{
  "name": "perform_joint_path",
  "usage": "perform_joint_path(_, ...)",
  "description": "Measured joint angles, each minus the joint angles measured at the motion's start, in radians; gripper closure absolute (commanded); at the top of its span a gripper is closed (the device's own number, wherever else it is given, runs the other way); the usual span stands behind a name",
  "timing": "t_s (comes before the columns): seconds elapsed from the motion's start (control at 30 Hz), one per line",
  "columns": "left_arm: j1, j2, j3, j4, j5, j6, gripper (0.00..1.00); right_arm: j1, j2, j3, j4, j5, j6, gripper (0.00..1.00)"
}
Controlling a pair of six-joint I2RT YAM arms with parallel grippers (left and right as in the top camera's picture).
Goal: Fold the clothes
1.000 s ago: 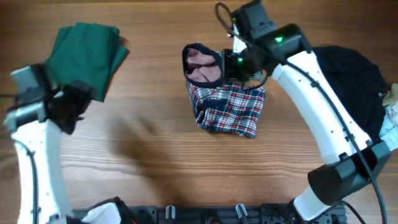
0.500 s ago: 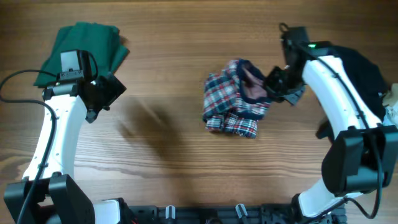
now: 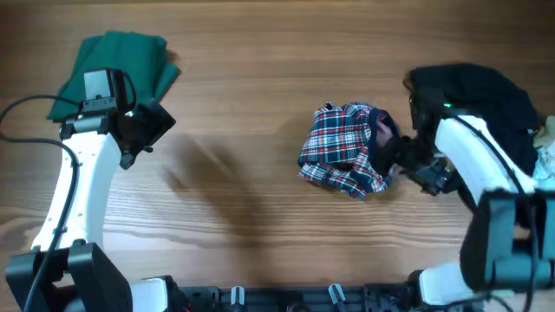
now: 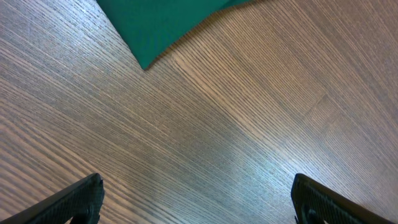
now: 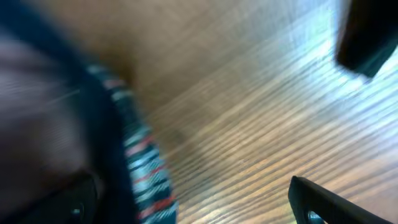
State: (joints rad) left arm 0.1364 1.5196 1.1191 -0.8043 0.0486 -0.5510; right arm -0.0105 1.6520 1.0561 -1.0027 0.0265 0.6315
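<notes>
The plaid clothes (image 3: pixel 344 159) lie in a crumpled bundle right of the table's middle, navy trim and pink lining showing at the right edge. My right gripper (image 3: pixel 402 165) sits against that edge. In the blurred right wrist view the right gripper (image 5: pixel 193 205) is open, its jaws wide apart, with the plaid hem (image 5: pixel 138 163) lying beside the left finger and bare wood between the fingers. My left gripper (image 3: pixel 143 133) hovers open just below the dark green garment (image 3: pixel 113 68). In the left wrist view the left gripper (image 4: pixel 199 205) has only wood between its fingers, and a green corner (image 4: pixel 168 22) shows at the top.
A black garment (image 3: pixel 477 91) is heaped at the back right behind the right arm. Pale cloth (image 3: pixel 546 143) lies at the right edge. The arm bases and a black rail (image 3: pixel 286 299) run along the front edge.
The right arm swung right, dragging the plaid bundle from centre toward the right, and its jaws came open. The left arm moved down beside the green garment, then held still.
</notes>
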Motion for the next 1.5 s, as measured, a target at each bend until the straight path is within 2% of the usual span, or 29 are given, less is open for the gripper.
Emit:
perform_joint_path(0.03,0.0,0.0,0.0,0.0,0.0,0.0,0.04,-0.002,-0.093,0.01,0.037,-0.031,-0.087,0.03)
perform_joint_path(0.1,0.0,0.0,0.0,0.0,0.0,0.0,0.04,-0.002,-0.25,0.023,0.074,-0.119,-0.243,0.31)
perform_joint_path(0.13,-0.002,0.0,0.0,0.002,0.0,0.0,0.04,-0.002,-0.312,0.026,0.1,-0.185,-0.334,0.41)
perform_joint_path(0.17,-0.007,0.0,0.0,0.002,-0.001,0.0,0.04,-0.002,-0.334,0.027,0.109,-0.229,-0.383,0.45)
perform_joint_path(0.23,-0.032,0.0,0.0,0.01,-0.003,0.0,0.04,-0.002,-0.317,0.019,0.127,-0.336,-0.509,0.45)
perform_joint_path(0.37,-0.051,0.0,0.0,0.018,-0.003,0.0,0.04,-0.002,-0.225,-0.114,0.214,-0.44,-0.646,0.45)
perform_joint_path(0.4,-0.051,0.0,0.0,0.017,-0.003,0.0,0.04,-0.002,-0.211,-0.146,0.236,-0.45,-0.676,0.59)
perform_joint_path(0.43,-0.051,0.0,0.0,0.018,-0.003,0.0,0.04,-0.002,-0.206,-0.163,0.242,-0.455,-0.692,0.93)
perform_joint_path(0.47,-0.051,0.0,0.0,0.018,-0.003,0.0,0.04,-0.002,-0.204,-0.168,0.241,-0.458,-0.708,0.96)
perform_joint_path(0.53,-0.051,0.0,0.0,0.017,-0.003,0.0,0.04,-0.002,-0.204,-0.169,0.242,-0.455,-0.693,0.96)
perform_joint_path(0.63,-0.051,0.0,0.0,0.015,-0.003,0.0,0.03,-0.002,-0.215,-0.167,0.196,-0.435,-0.595,0.96)
perform_joint_path(0.7,-0.051,0.0,0.0,0.016,-0.003,0.0,0.03,-0.014,-0.301,-0.156,0.065,-0.33,-0.433,0.96)
perform_joint_path(0.8,-0.051,0.0,0.0,0.016,-0.003,0.0,0.03,-0.071,-0.371,-0.139,-0.048,-0.179,-0.309,0.96)
perform_joint_path(0.9,-0.051,0.0,0.0,0.016,-0.003,0.0,0.03,-0.12,-0.371,-0.146,-0.024,-0.073,-0.262,0.96)
perform_joint_path(0.93,-0.051,0.0,0.0,0.016,-0.003,0.0,0.03,-0.134,-0.367,-0.166,0.003,-0.016,-0.245,0.82)
perform_joint_path(1.0,-0.051,0.0,0.0,0.016,-0.003,0.0,0.03,-0.144,-0.347,-0.211,0.064,0.064,-0.228,0.19)
perform_joint_path(1.03,-0.051,0.0,0.0,0.016,-0.003,0.0,0.03,-0.147,-0.33,-0.223,0.071,0.081,-0.22,0.14)
perform_joint_path(1.1,-0.051,0.0,0.0,0.016,-0.003,0.004,0.03,-0.148,-0.318,-0.229,0.081,0.075,-0.24,0.13)
perform_joint_path(1.27,-0.051,0.0,0.0,0.016,-0.003,0.014,0.03,-0.128,-0.435,-0.164,0.135,-0.146,-0.456,0.32)
perform_joint_path(1.37,-0.051,0.0,0.0,0.026,-0.003,0.014,0.03,-0.04,-0.433,-0.178,0.176,-0.235,-0.554,0.32)
perform_joint_path(1.5,-0.051,0.0,0.0,0.028,-0.003,0.014,0.03,0.098,-0.359,-0.236,0.243,-0.255,-0.613,0.32)
